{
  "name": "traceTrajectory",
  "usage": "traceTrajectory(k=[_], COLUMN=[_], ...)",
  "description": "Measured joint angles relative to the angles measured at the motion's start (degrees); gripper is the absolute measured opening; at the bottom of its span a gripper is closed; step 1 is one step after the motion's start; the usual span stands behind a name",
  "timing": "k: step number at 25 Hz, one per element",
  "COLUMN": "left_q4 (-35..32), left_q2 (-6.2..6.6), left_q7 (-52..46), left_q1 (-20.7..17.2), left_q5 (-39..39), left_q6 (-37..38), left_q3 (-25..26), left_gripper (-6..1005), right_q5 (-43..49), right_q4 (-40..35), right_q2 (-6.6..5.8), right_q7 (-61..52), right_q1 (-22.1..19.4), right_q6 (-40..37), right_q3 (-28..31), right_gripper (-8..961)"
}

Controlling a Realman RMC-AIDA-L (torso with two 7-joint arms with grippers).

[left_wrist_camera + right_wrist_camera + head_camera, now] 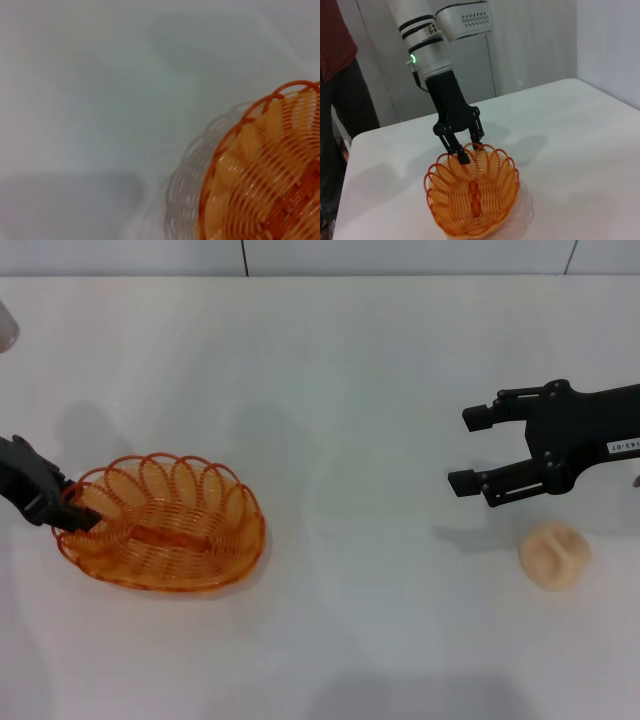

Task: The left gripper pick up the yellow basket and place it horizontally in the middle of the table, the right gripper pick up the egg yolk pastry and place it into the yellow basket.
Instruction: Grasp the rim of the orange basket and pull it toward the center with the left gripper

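White bench (330, 390) fills nearly the whole head view, with a strip of wall along the top edge. At lower left we've got the yellow basket (165, 525) sitting on the bench, and the left claw (72, 508) comes in from the left edge and is closing around the basket's rim, one finger inside, one outside as far as we can see. Over on the right, the right claw (478, 452) hangs above the bench with its two fingers spread wide, gripping nothing. The egg yolk pastry (555, 555) sits at lower right, just below that claw and apart from it, well away from the basket.

Left wrist view: mostly bare bench (100, 100), with a slice of the basket (265, 170) filling the lower right corner. We don't see any fingers here.

Right wrist view: the basket (472, 197) is at lower centre on the bench (570, 140). The left claw (465, 150) comes down from the upper left on its black arm with the white banded section, closing around the far rim of the basket. A person in dark red (335, 100) stands at the left edge, with grey wall panels behind.
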State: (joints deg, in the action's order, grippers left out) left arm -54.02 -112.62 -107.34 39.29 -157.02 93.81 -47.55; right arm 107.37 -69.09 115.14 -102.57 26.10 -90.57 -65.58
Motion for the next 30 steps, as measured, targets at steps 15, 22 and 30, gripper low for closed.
traceTrajectory(k=[15, 22, 30], left_q4=[0.1, 0.1, 0.1], left_q2=[-0.32, -0.31, -0.27], left_q7=[-0.4, -0.7, -0.8], left_q1=[-0.5, -0.7, -0.8], left_q5=[-0.6, -0.7, -0.5], left_q6=[-1.3, -1.6, -2.0], left_q3=[0.2, 0.2, 0.2], left_gripper=[305, 269, 167], right_q5=[0.2, 0.2, 0.2], right_q4=[0.0, 0.0, 0.0], right_q2=[-0.09, -0.10, -0.09], right_q7=[-0.1, -0.1, -0.1], right_q1=[0.5, 0.8, 1.2], right_q6=[-0.1, 0.0, 0.0], right_q3=[0.0, 0.0, 0.0], right_gripper=[857, 857, 857])
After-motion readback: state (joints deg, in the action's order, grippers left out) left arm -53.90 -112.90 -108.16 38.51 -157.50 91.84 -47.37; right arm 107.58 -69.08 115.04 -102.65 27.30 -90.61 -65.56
